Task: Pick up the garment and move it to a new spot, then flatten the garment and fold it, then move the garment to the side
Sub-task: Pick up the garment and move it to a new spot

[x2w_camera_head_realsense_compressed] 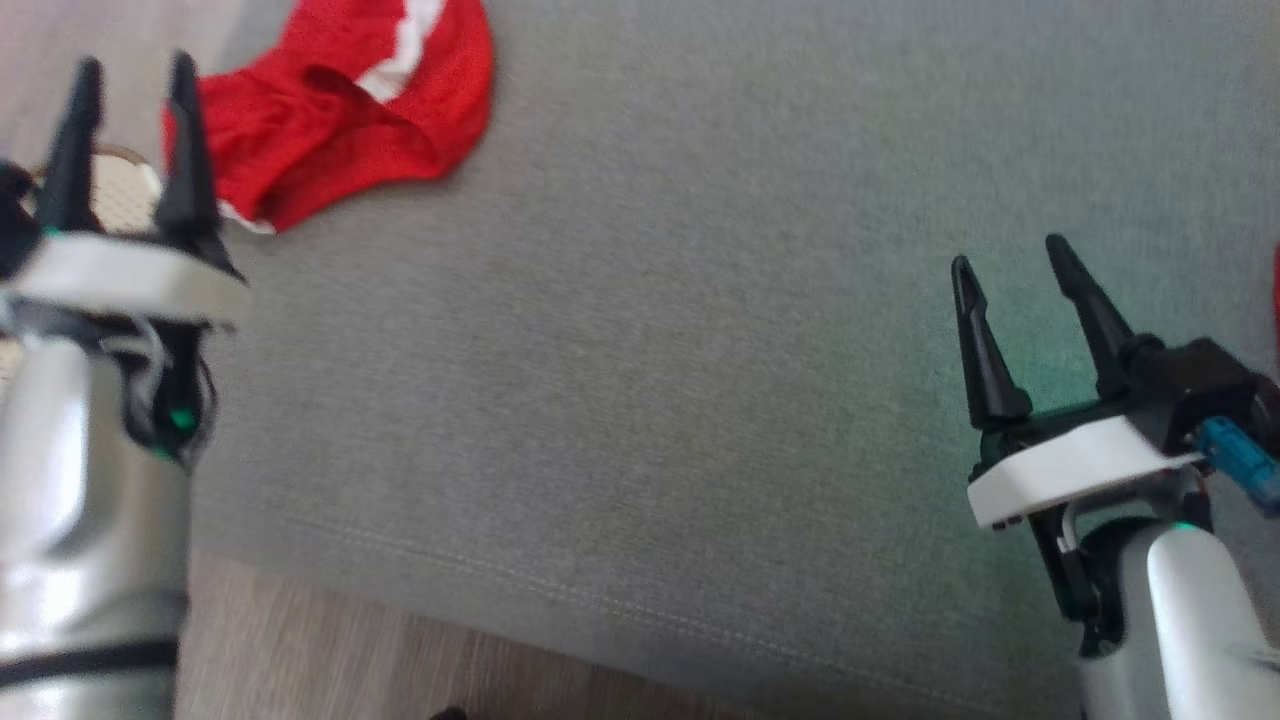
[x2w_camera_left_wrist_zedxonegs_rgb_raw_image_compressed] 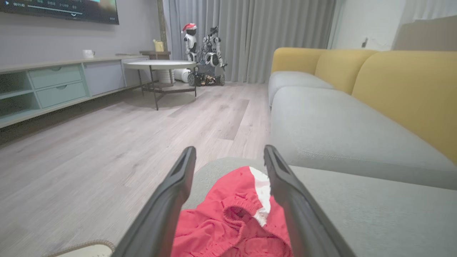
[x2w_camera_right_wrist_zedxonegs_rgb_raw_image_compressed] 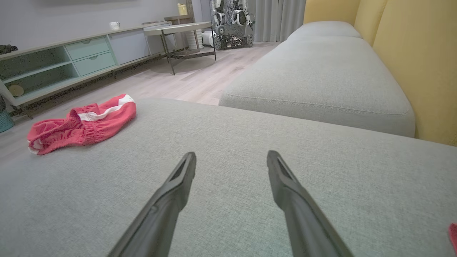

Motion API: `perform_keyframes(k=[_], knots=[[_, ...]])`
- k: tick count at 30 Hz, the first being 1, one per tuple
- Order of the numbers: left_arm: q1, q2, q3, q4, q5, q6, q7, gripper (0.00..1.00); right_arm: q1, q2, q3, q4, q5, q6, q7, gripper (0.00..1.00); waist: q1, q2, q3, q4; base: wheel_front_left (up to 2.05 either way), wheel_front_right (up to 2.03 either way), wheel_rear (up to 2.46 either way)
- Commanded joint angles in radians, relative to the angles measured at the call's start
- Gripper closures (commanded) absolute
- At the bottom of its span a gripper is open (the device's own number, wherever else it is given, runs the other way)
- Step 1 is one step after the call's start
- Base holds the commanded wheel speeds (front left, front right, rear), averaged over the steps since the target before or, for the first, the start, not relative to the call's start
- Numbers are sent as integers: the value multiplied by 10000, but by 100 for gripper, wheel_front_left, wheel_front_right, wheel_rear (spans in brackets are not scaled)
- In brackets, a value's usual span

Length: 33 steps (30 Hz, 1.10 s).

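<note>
The left gripper (x2w_camera_head_realsense_compressed: 135, 65) is holding its two dark fingers spread wide, pointing up the head view, with its pale forearm (x2w_camera_head_realsense_compressed: 80, 560) rising from the lower left. The right gripper (x2w_camera_head_realsense_compressed: 1008, 252) is standing equally open at the lower right, its fingers leaning slightly leftward.

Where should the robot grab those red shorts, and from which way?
Probably the ruffled waistband of the red shorts, coming down from above with the open left gripper, which is nearest. That band stands up in a ridge off the grey cushion, so it is easy to pinch; the striped end lies flatter.
</note>
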Motion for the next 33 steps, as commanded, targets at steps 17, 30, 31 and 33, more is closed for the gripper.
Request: perform_keyframes(k=[17, 30, 31, 33], knots=[[-3370, 1876, -2445, 5634, -2138, -346, 1109, 0, -862, -28, 485, -685, -341, -7, 146, 0, 0, 0, 1870, -1004, 0, 0, 0], [-3542, 2654, -4137, 6719, -3882, -348, 693, 100, -1008, -28, 497, -562, -165, -7, 13, 0, 0, 0, 1775, -1314, 0, 0, 0], [-3592, 2678, -4172, 6777, -3934, -348, 527, 100, -983, -28, 458, -551, -157, -7, 0, 0, 0, 0, 1719, -1299, 0, 0, 0], [-3694, 2755, -4225, 6841, -3981, -348, 229, 100, -924, -28, 386, -514, -126, -7, -39, 0, 0, 0, 1571, -1265, 0, 0, 0]])
